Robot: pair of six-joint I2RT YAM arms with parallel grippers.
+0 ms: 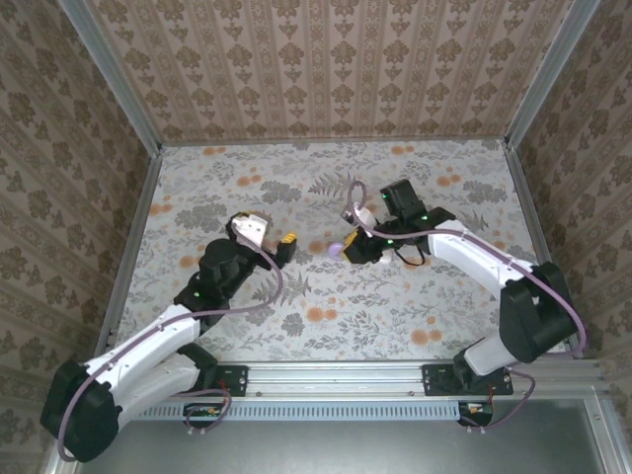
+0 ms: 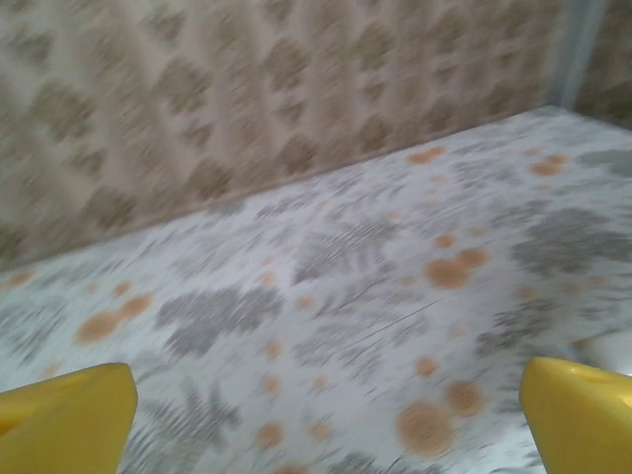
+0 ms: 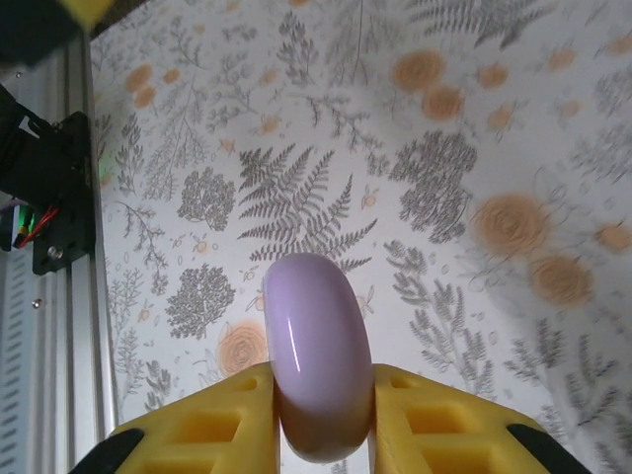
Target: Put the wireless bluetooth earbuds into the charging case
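Since the right gripper's [image 3: 322, 400] yellow fingers [image 3: 202, 425] pinch the lilac charging case [image 3: 316, 355] only by its two broad sides, at bottom centre of the right wrist view, w/ most of the rounded shell sticking out past the tips, the main risk is slip. Glossy, curved plastic could rotate or squirt out if anything pushes on it. Jaws are closed snug on the case, no gap either side. It appears held clear of the floral table [image 3: 464, 128], so a drop would likely mean a bounce & a re-grasp. Lid looks shut from this angle; can't tell if the buds are already inside. If not, the case needs opening, & prying at the lid against such a shallow pinch may twist it loose.

As for the left gripper [image 2: 326, 425], its tips sit at the lower-left & lower-right corners of the left wrist view, spread wide, nothing between them but tabletop. In the top view both grippers sit near frame centre, tips fairly close but not facing, so a collision is possible if either one overshoots.
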